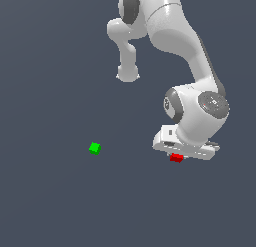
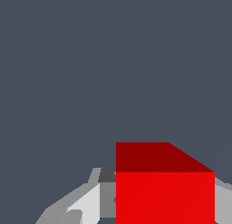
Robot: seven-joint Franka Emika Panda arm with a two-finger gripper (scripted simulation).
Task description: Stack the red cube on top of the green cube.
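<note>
The tiny red cube (image 1: 176, 158) sits right under the white hand of my gripper (image 1: 176, 156), towards the exterior view's right. In the wrist view the red cube (image 2: 165, 196) fills the space between the fingers of the gripper (image 2: 165, 209). A grey finger (image 2: 108, 196) presses against one side of it and the other finger shows at the opposite side, so the gripper is shut on it. The hand hides the fingers in the exterior view. The green cube (image 1: 95, 148) lies alone on the dark floor, well off to the exterior view's left of the gripper.
The white arm (image 1: 170, 31) bends down from the top of the exterior view, with its base link (image 1: 127, 71) behind. A plain dark grey floor (image 1: 60, 206) surrounds both cubes.
</note>
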